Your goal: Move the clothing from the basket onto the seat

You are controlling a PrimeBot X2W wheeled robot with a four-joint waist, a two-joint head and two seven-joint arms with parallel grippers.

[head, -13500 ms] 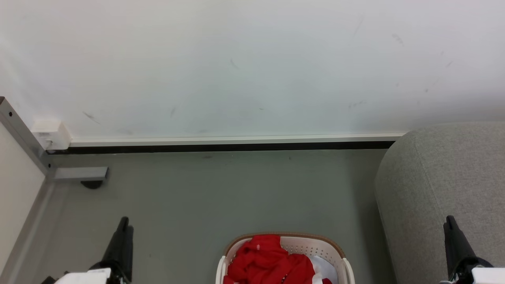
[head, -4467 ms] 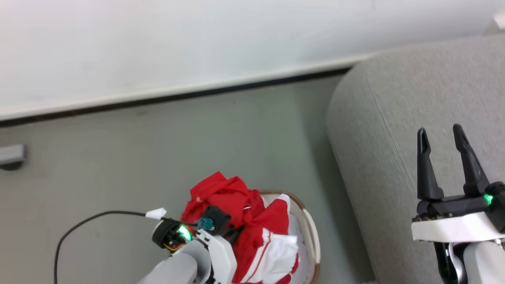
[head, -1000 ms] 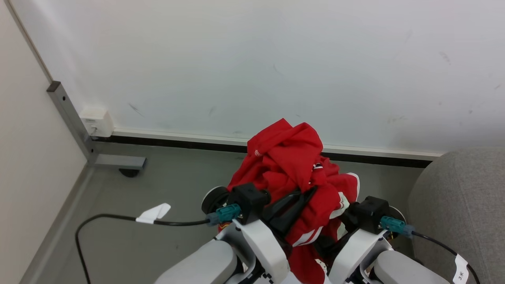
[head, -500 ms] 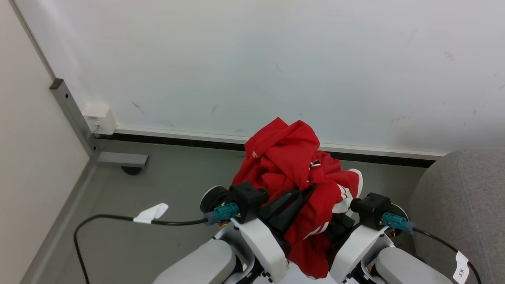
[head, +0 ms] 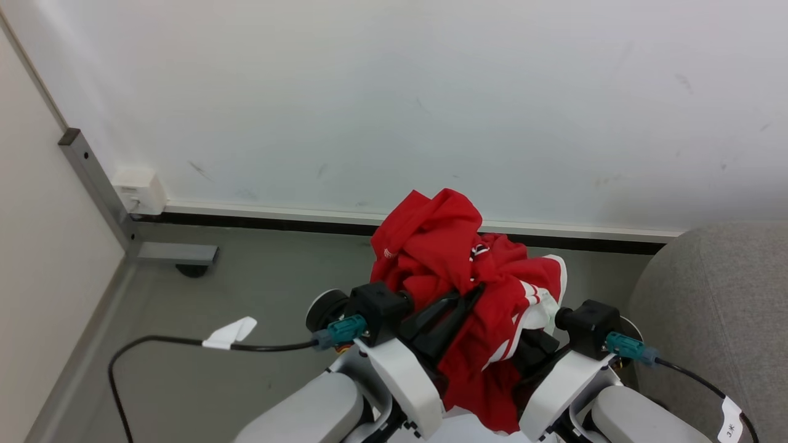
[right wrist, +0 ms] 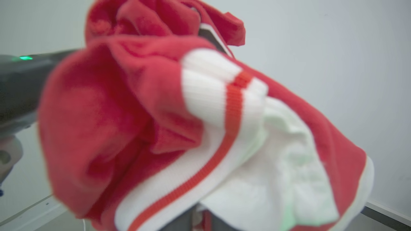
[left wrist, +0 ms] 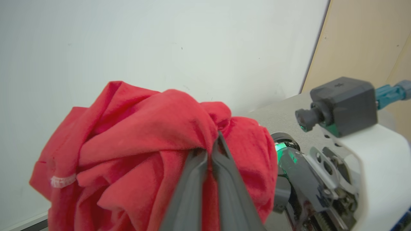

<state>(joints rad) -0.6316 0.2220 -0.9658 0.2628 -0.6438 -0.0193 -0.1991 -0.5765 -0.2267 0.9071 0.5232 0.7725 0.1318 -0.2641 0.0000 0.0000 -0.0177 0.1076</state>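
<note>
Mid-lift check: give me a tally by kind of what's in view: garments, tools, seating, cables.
Garments: 1, the bright red jersey with white panels.
Tools: 2, the left tool and the right tool, both shut on the jersey.
Seating: 1, the grey fabric sofa.
Cables: 2, the black cable at the left wrist and the black cable at the right wrist.
Total: 6.

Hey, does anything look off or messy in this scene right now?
Nothing spilled or damaged. The red jersey is a crumpled wad held up in the air, pinched in the shut left jaws and the shut right jaws. The wall carries a few dark scuffs.
</note>
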